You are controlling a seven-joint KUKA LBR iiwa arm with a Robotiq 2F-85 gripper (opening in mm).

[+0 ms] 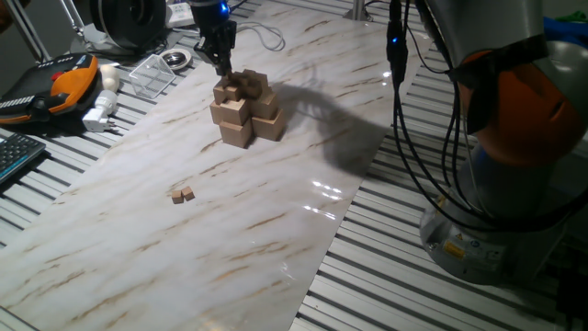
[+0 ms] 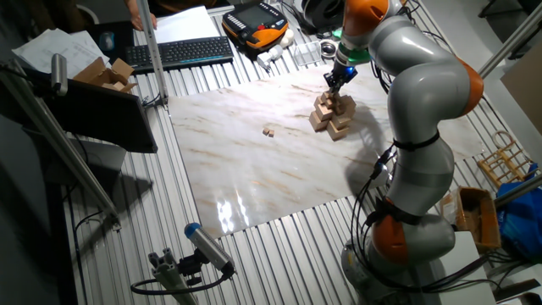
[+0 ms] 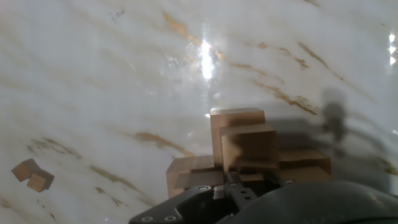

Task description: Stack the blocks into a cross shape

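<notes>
The gripper (image 1: pixel 223 66) hangs over the top of the cross shape (image 1: pixel 244 108), fingertips pointing down at its upper tier. Whether the jaws are parted or closed on anything I cannot tell: in both fixed views the tips are too small and dark, and in the hand view the fingers are mostly hidden beneath the lower edge of the picture. No tiny cube can be made out between them.

The cross shape stands on the marble sheet of the desk (image 1: pixel 276 221), toward its far end, with larger cubes at the bottom and smaller ones above. Two of the blocks (image 1: pixel 182 194) lie loose on the desk, just beside each other and well apart from the pile on the side nearer the camera; in the hand view they show at the lower left (image 3: pixel 33 174).

Judging from this, the step in hand is most likely setting a small block on the top tier. Any move near the pile should be straight up or straight down, since a sideways brush of a finger could shove the small upper cubes off. A block being placed should sit flat and centred on its supporting cube before the jaws let go, and they should open only a little. For the loose pair, the fingers need to close on one without dragging its neighbour along.
</notes>
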